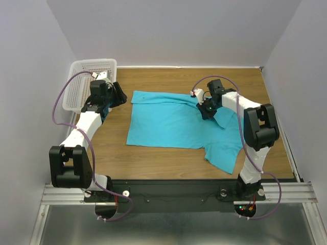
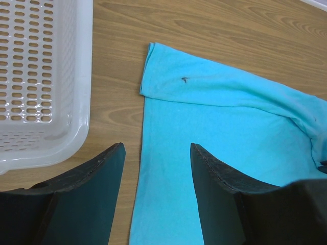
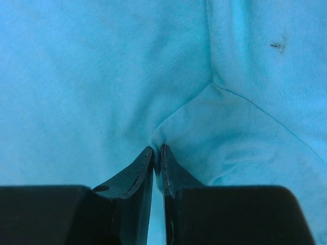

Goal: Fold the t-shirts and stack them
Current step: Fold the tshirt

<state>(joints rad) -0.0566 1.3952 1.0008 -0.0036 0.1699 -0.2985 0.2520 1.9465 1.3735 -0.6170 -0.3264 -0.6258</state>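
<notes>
One turquoise-blue t-shirt (image 1: 168, 122) lies spread on the wooden table, with a sleeve reaching toward the near right. My right gripper (image 1: 206, 111) is down on the shirt's right part and is shut on a pinch of its cloth (image 3: 156, 139). My left gripper (image 1: 120, 96) is open and empty, held just off the shirt's far left corner (image 2: 153, 71). In the left wrist view its fingers (image 2: 102, 173) straddle the shirt's left edge.
A white plastic mesh basket (image 1: 84, 87) stands at the far left, close behind my left gripper; it also shows in the left wrist view (image 2: 41, 76). Bare wood (image 1: 153, 158) runs along the near side and the far right. White walls enclose the table.
</notes>
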